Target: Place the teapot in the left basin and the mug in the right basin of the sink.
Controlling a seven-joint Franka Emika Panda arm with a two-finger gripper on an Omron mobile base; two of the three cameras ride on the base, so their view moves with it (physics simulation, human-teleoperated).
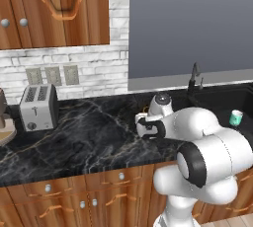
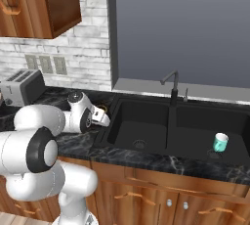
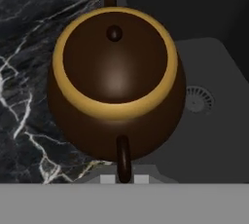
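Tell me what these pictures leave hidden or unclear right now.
- Tool fingertips: hand view, only just in sight on each side of the teapot's handle; whether they pinch it cannot be seen.
- Teapot in the base views: mostly behind the white wrist.
- Left basin drain: partly behind the teapot.
- Mug: too small for detail.

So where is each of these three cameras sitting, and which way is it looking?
Left base view: behind the arm's left, looking over the counter and toaster; white arm lower right.
Right base view: behind its right, looking at the sink; arm lower left.
Hand view: on the hand, looking down on the teapot, its handle between the shut gripper; left basin beyond.
Both base views share the mug, faucet and toaster.
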